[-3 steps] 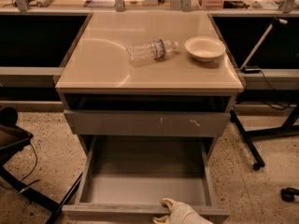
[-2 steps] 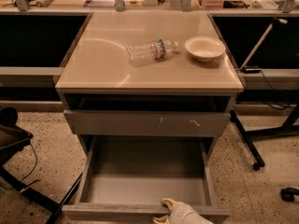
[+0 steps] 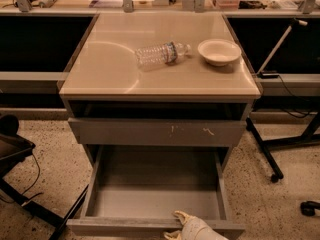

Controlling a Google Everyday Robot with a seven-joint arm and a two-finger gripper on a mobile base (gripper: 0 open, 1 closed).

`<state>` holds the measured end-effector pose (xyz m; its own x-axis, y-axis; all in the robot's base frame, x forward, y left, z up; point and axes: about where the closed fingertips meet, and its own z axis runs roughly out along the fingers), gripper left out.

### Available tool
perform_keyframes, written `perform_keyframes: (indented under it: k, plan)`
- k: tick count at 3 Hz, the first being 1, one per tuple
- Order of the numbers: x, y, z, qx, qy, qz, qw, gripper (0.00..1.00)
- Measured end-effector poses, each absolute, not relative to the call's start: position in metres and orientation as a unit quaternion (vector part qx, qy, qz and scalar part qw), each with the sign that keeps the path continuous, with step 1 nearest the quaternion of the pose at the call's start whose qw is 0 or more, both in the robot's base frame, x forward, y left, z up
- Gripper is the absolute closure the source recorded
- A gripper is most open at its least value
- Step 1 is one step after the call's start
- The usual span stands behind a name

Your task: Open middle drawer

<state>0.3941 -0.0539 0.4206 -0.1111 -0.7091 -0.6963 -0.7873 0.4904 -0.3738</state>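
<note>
The middle drawer (image 3: 150, 199) is pulled far out of the grey cabinet, and its grey inside is bare. Its front edge (image 3: 120, 227) runs along the bottom of the camera view. My gripper (image 3: 186, 226), pale and whitish, sits at that front edge, right of centre, touching the top of the drawer front. Above the open drawer is the wider grey front with white scratch marks (image 3: 157, 132), which stands slightly out under the tabletop.
On the beige tabletop (image 3: 100, 69) lie a clear plastic bottle (image 3: 162, 54) on its side and a white bowl (image 3: 219, 51). A dark chair base (image 3: 15, 154) is at the left. Black stand legs with a wheel (image 3: 272, 171) are at the right on the speckled floor.
</note>
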Motion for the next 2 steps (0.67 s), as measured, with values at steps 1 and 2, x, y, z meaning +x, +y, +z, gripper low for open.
perform_keyframes:
  k: [1,2]
  plan:
    - [0.3941,-0.0539,0.4206,-0.503,0.744,0.045,0.438,0.11]
    - [0.3941,-0.0539,0.4206,-0.503,0.744,0.045,0.438,0.0]
